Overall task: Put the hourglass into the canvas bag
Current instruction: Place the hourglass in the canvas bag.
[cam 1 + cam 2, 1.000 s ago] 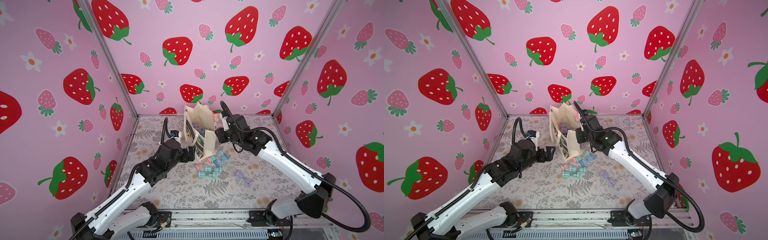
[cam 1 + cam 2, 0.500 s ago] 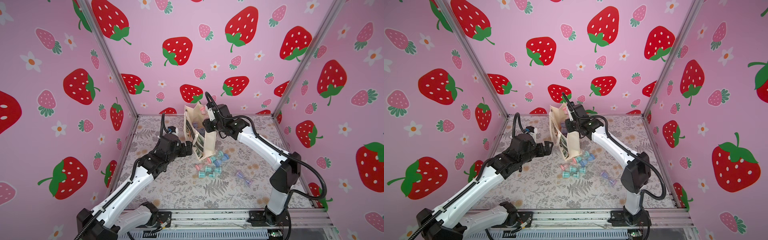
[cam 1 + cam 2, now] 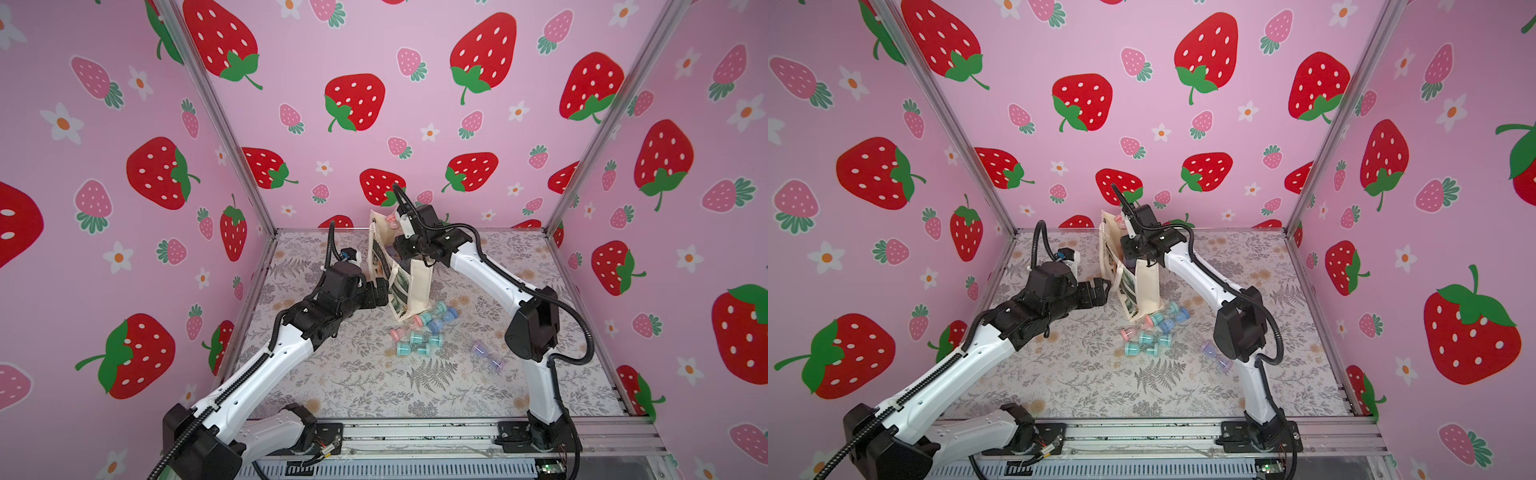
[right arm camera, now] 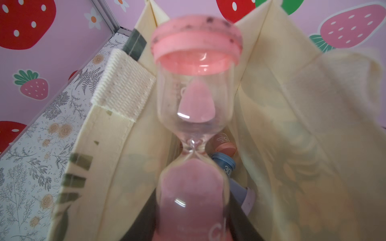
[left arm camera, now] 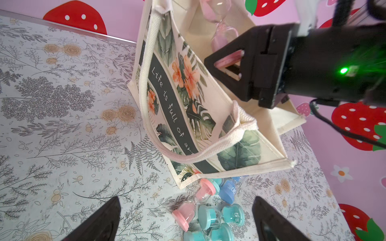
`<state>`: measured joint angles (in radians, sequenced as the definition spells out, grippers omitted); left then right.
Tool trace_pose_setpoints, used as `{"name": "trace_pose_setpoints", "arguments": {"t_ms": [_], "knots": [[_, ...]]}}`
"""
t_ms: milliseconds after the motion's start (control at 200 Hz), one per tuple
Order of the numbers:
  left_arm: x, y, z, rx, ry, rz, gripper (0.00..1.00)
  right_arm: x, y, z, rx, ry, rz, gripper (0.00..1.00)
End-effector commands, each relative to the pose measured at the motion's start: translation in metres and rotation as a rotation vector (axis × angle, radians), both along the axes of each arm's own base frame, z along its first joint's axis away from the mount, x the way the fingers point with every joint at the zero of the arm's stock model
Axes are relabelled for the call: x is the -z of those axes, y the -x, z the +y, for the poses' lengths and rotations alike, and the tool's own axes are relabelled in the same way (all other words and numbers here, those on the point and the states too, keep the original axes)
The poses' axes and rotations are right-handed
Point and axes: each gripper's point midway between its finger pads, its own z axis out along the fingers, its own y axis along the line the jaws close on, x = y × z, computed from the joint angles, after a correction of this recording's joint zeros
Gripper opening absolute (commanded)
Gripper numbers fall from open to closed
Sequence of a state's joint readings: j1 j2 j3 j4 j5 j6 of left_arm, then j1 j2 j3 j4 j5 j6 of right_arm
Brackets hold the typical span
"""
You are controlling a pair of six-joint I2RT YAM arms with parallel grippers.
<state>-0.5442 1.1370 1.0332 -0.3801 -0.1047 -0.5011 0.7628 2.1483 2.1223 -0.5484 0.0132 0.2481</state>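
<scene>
The right tool (image 5: 226,64) is clamped on one pink cap of the hourglass (image 4: 194,116). It holds the hourglass in the open mouth of the canvas bag (image 3: 419,282). The hourglass's long axis runs straight on from the fingers. Its free cap leads away from the wrist, toward the bag's far rim, and there is pink sand in both bulbs. Other hourglasses lie on the bag's bottom (image 4: 224,164).

The left tool (image 3: 380,293) stands wide apart and holds nothing, just beside the bag's printed front. I cannot tell whether it touches the bag. The bag stands on the surface (image 3: 353,374), with loose hourglasses (image 3: 419,332) clustered at its foot.
</scene>
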Motion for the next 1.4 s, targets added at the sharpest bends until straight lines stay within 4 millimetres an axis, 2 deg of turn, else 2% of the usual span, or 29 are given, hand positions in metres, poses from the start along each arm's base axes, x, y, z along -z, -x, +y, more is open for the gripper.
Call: {"name": "trace_pose_setpoints", "arguments": {"t_ms": [0,100,320,470,680,845,1176,1396], "knots": [[-0.003,-0.005,0.004,-0.021,-0.009,-0.022,0.99,0.013,-0.002,0.004,-0.038,0.031,0.016,0.37],[0.003,-0.005,0.007,-0.036,-0.014,-0.014,0.99,0.033,-0.005,0.006,-0.033,0.055,0.041,0.38],[0.001,-0.005,0.013,-0.044,-0.035,-0.025,0.99,0.070,-0.009,0.012,-0.027,0.104,0.112,0.41],[0.003,-0.006,0.013,-0.039,-0.028,-0.028,0.99,0.082,-0.012,0.016,-0.025,0.101,0.130,0.42],[0.004,-0.007,0.014,-0.034,-0.025,-0.033,0.99,0.087,-0.014,0.020,-0.027,0.099,0.138,0.44],[0.005,-0.008,0.014,-0.034,-0.017,-0.032,0.99,0.075,-0.015,0.023,-0.033,0.080,0.128,0.47],[-0.006,-0.006,0.017,-0.036,-0.003,-0.055,0.99,0.049,-0.013,0.026,-0.060,0.038,0.095,0.50],[-0.016,-0.004,0.016,-0.028,0.011,-0.067,0.99,0.016,-0.008,0.026,-0.076,-0.013,0.065,0.51]]}}
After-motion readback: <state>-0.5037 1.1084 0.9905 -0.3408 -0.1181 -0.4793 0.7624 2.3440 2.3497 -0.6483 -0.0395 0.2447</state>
